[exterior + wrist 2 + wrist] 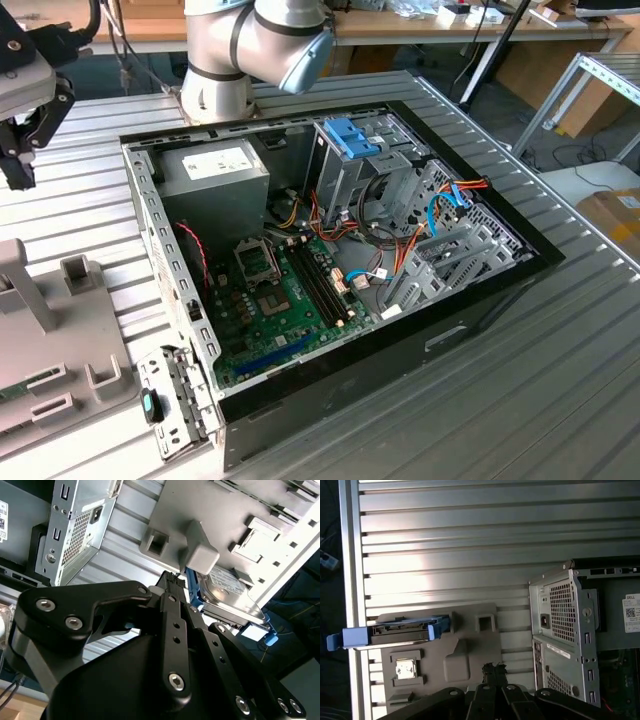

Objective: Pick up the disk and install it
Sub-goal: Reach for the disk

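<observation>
Claw (493,668): jaws drawn together, tips as good as meeting, nothing in them. In the exterior view it sits at the upper left of the frame, well clear of the case (480,300).

Below it is the grey fixture plate (470,630), which lies on the ribbed table (445,545).

The disk (405,630) is not picked up yet. In the first wrist view it's parked on its long edge in a slot at the plate's outer side, near the claw but apart from it. Its blue end tab (335,639) pokes past the table edge. My read: it stands edge-up so the flat faces are free for a pinch, and the rails stay clear of the fixture.

In the second wrist view the disk's labelled face shows beyond my fingertips. A grey fixture block (200,555) sits just beside it, so that side is tight.

The case is at the centre of the exterior view, on its side with the panel off, so the bays open upward. The silver cage (345,175) is at upper centre with its own blue clips (350,135). Those are not the disk.

Clutter I'd flag:
- orange and red wiring (405,245) bunched by the cage
- a blue cable (437,208) looping just right of it
- the power supply (215,175) on the cage's left
- the arm base (215,70) at top centre, behind the case
</observation>
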`<control>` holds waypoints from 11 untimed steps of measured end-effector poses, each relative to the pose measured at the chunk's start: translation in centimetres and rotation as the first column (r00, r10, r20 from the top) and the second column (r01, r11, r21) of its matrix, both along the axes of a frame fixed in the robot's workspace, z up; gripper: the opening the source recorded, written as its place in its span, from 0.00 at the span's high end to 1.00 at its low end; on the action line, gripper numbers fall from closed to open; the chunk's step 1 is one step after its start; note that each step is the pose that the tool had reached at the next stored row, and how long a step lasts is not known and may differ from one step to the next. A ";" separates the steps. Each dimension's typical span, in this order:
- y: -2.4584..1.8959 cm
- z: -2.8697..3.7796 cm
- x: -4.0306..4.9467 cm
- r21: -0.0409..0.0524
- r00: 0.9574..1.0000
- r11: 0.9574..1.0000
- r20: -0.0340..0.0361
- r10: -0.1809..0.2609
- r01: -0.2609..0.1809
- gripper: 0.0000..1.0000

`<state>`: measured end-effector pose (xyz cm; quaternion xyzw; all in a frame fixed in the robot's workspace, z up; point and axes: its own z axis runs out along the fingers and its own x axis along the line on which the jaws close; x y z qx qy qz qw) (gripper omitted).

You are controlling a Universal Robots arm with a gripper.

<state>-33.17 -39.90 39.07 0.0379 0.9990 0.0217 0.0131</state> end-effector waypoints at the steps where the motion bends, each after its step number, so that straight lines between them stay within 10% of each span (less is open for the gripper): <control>1: 0.00 0.00 -0.55 0.000 1.000 1.000 0.000 0.000 0.000 0.89; 11: 0.40 -0.04 -4.69 0.000 1.000 1.000 0.000 0.000 0.000 0.89</control>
